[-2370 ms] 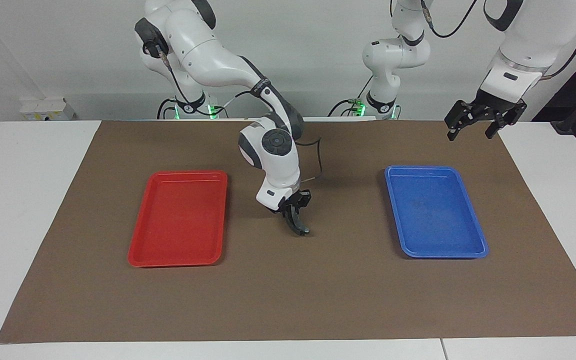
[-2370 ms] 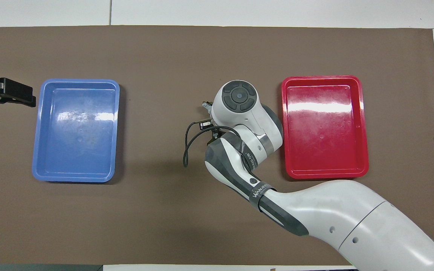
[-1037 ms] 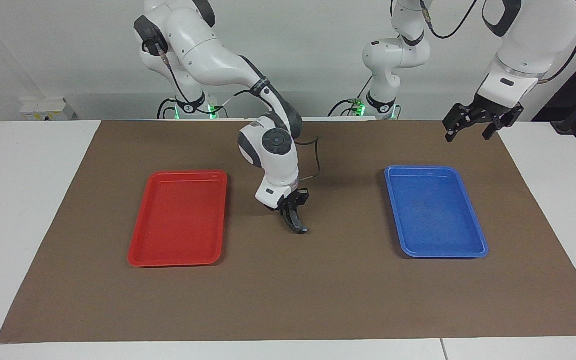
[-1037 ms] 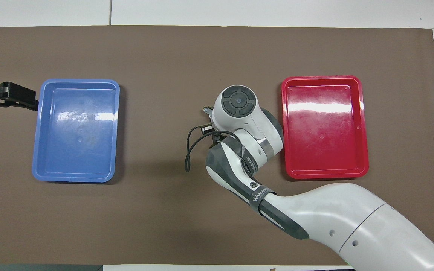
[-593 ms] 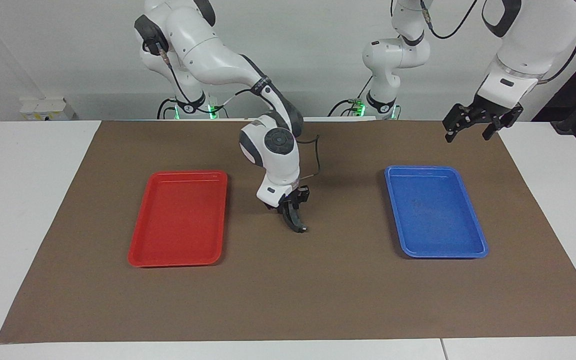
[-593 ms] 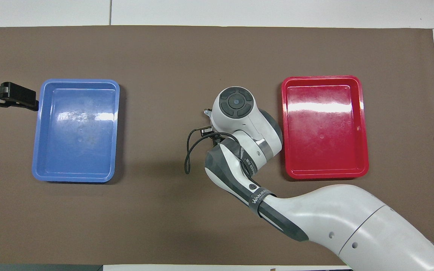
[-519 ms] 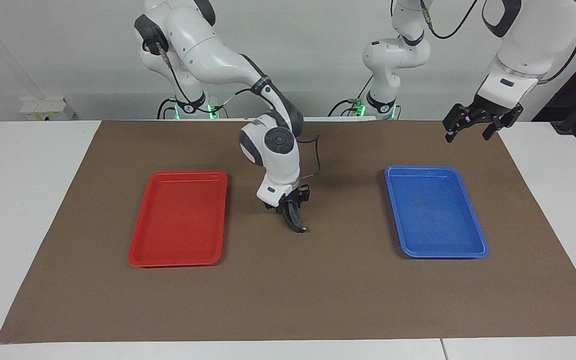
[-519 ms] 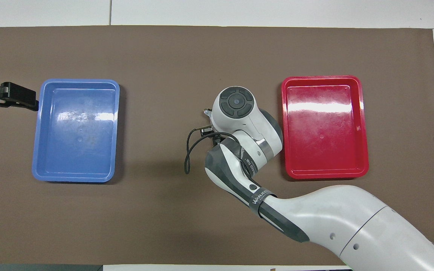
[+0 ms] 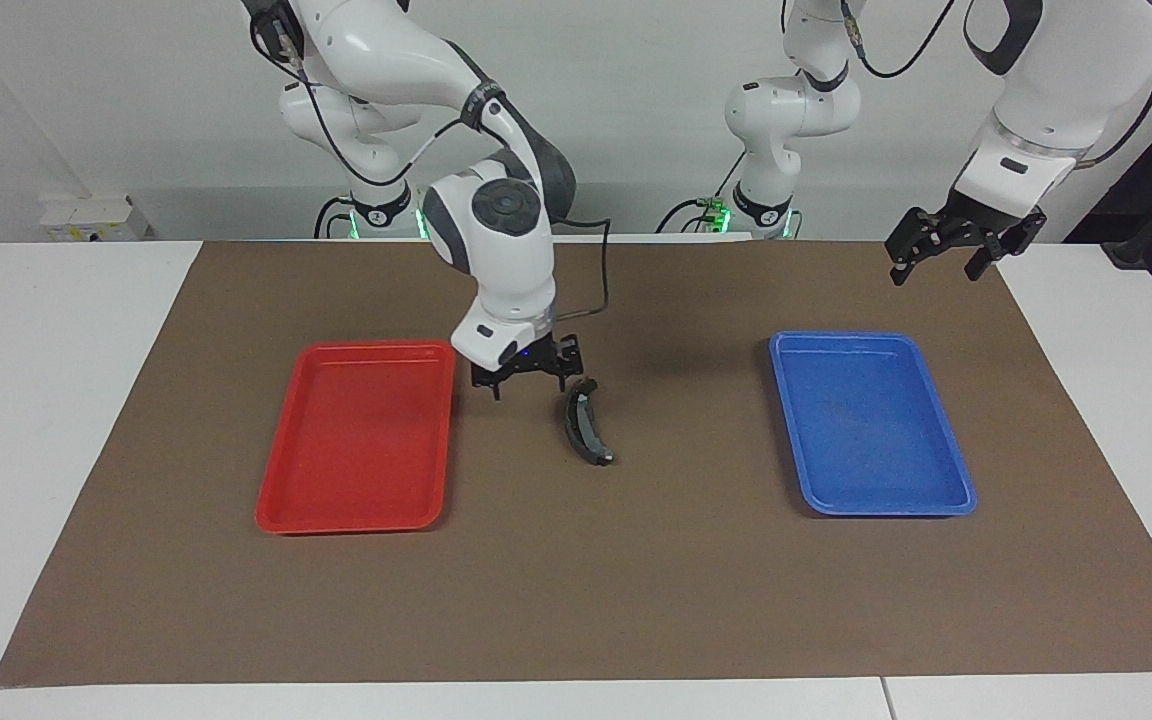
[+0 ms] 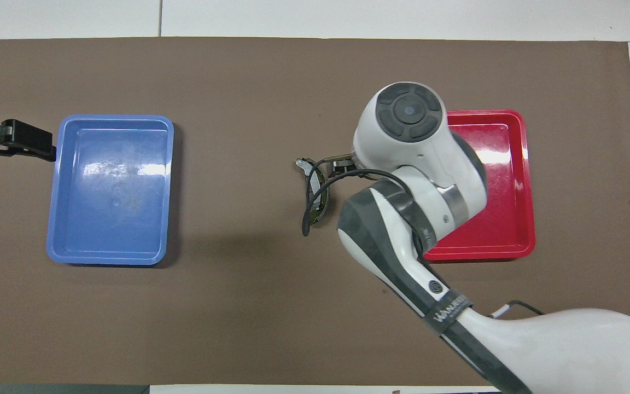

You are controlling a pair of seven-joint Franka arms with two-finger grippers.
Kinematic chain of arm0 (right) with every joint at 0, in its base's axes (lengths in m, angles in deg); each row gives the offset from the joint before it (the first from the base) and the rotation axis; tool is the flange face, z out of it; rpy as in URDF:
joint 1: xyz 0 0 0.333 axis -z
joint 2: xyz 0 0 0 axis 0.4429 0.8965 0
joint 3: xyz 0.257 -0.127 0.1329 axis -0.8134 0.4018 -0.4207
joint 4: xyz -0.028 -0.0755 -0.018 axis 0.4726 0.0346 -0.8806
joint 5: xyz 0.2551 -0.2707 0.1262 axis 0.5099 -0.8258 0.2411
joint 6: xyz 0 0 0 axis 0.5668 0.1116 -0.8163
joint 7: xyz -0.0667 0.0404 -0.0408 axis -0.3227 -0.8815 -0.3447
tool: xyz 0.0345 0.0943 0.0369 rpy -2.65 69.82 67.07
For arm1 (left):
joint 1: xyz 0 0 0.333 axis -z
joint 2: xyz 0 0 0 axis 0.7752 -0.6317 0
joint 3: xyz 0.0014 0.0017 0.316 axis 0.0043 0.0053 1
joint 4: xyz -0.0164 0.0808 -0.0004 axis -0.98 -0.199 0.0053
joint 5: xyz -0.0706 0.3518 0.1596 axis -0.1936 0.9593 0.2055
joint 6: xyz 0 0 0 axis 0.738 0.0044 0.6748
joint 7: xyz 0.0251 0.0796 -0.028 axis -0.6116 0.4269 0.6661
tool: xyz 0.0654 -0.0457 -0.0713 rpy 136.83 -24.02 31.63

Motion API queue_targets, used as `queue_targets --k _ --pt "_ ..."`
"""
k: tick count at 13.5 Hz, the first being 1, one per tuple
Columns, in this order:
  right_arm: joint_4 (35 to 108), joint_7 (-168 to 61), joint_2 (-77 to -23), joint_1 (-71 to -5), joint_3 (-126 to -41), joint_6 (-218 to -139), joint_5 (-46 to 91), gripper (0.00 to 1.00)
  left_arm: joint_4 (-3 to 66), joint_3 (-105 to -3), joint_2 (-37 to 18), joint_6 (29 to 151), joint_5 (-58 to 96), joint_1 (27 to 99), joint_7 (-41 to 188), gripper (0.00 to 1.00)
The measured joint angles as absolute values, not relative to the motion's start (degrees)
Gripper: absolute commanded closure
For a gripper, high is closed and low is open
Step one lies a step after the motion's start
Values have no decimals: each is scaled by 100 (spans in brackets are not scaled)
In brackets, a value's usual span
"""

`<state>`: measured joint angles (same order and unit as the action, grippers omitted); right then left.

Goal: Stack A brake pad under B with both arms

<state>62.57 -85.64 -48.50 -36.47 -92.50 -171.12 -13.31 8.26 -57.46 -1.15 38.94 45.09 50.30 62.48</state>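
B [image 9: 584, 426], the long dark crescent piece, lies on the brown mat between the two trays; it also shows in the overhead view [image 10: 313, 176]. No short grey A brake pad shows apart from it; I cannot tell whether one lies under B. My right gripper [image 9: 528, 384] is open and empty, raised over the mat between B and the red tray. In the overhead view its own wrist hides it. My left gripper [image 9: 942, 262] is open and empty, waiting in the air over the mat's corner at the left arm's end, beside the blue tray; it also shows in the overhead view [image 10: 41, 143].
An empty red tray [image 9: 361, 440] lies toward the right arm's end and an empty blue tray [image 9: 871, 420] toward the left arm's end. Both show in the overhead view, red tray [image 10: 506, 164] and blue tray [image 10: 112, 186]. The right arm's cable hangs over B.
My right gripper has opened and let go of B, then risen and moved toward the red tray. B now lies alone on the mat. The left arm has not moved.
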Motion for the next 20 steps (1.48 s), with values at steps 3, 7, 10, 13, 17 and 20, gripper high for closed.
queue_targets --k 3,7,10,13,17,20 --pt "6257 -7686 -5386 -3339 -8466 -16249 -760 0 826 -5702 -115 3894 4509 5046 6246 0" --pt "6252 -6527 -6061 -3078 -7695 -15182 -687 0 833 -5463 -115 3892 4509 5267 6243 0" --pt "6255 -6126 -6475 -2948 -7388 -14585 -770 0 835 -5439 -115 3891 4509 5291 6243 0" --pt "6255 -5766 -6651 -2837 -7170 -14561 -791 0 837 -5421 -115 3890 4509 5292 6243 0" --pt "6228 -5750 -6692 -2857 -7221 -14563 -930 0 843 -5404 -115 3870 4509 5292 6242 0" --pt "6201 -5750 -6684 -2869 -7230 -14565 -938 0 845 -5403 -115 3864 4509 5293 6242 0"
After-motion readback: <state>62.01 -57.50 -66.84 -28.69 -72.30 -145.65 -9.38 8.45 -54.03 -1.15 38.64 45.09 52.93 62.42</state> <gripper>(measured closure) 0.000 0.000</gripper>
